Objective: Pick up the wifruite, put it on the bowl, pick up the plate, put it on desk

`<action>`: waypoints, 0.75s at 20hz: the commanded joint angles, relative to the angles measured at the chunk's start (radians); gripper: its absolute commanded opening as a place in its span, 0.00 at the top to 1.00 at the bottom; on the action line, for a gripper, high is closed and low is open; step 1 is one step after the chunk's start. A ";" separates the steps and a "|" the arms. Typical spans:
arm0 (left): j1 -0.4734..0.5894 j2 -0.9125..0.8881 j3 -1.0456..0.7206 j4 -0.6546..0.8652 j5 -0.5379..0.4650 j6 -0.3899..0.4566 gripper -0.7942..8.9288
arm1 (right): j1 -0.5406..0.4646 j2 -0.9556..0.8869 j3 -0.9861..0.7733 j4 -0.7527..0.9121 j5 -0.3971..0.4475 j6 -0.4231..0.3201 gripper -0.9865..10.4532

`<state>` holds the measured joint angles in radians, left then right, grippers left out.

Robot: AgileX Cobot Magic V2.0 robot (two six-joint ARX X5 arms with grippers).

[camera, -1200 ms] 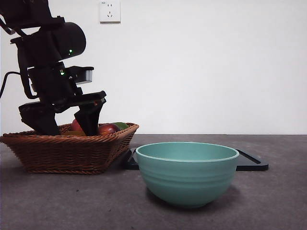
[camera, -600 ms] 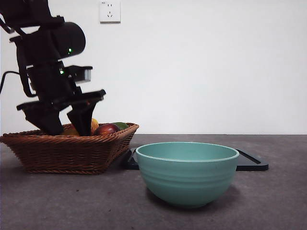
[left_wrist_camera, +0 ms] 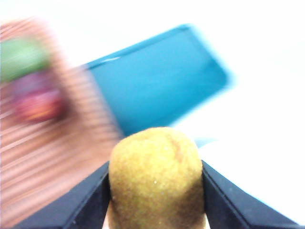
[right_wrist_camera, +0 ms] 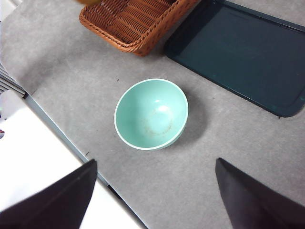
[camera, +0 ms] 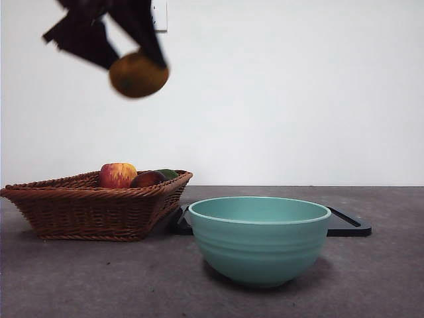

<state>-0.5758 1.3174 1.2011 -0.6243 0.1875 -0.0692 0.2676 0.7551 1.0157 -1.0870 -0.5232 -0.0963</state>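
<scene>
A plain white wall with a socket stands behind the dark grey desk [camera: 371, 278]. High above the desk's left part, the wifruite [camera: 138, 74] hangs in the air, clamped between the jaws of the left gripper [camera: 112, 46], well above the basket [camera: 86, 209]. The left wrist view shows it close: the golden-brown fruit [left_wrist_camera: 156, 179] fills the gap between the two black jaws, which press on both its sides; behind it everything is blurred, a blue-looking tray [left_wrist_camera: 157, 86] and the basket weave. The front view alone shows the height of the fruit over the desk, and an apple [camera: 117, 175] in the basket. The mint bowl [camera: 259, 238] stands near the desk's front edge, right of the basket, apart from it. The right wrist view looks down into the bowl [right_wrist_camera: 151, 113], the dark tray [right_wrist_camera: 243, 52] beyond it and beside the basket [right_wrist_camera: 133, 21]. The right gripper [right_wrist_camera: 155, 191] hangs above with its jaws spread wide, holding nothing.
</scene>
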 commanded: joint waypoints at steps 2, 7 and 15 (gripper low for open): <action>-0.131 0.014 0.023 -0.002 0.006 -0.003 0.67 | 0.004 0.008 0.021 0.009 0.000 0.011 0.57; -0.283 0.109 0.023 0.026 0.000 -0.002 0.67 | 0.004 0.008 0.021 0.009 0.000 0.011 0.57; -0.356 0.344 0.023 0.106 -0.043 0.005 0.67 | 0.004 0.008 0.021 0.009 0.000 0.011 0.57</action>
<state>-0.9176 1.6440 1.2049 -0.5262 0.1478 -0.0689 0.2676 0.7551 1.0157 -1.0870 -0.5232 -0.0963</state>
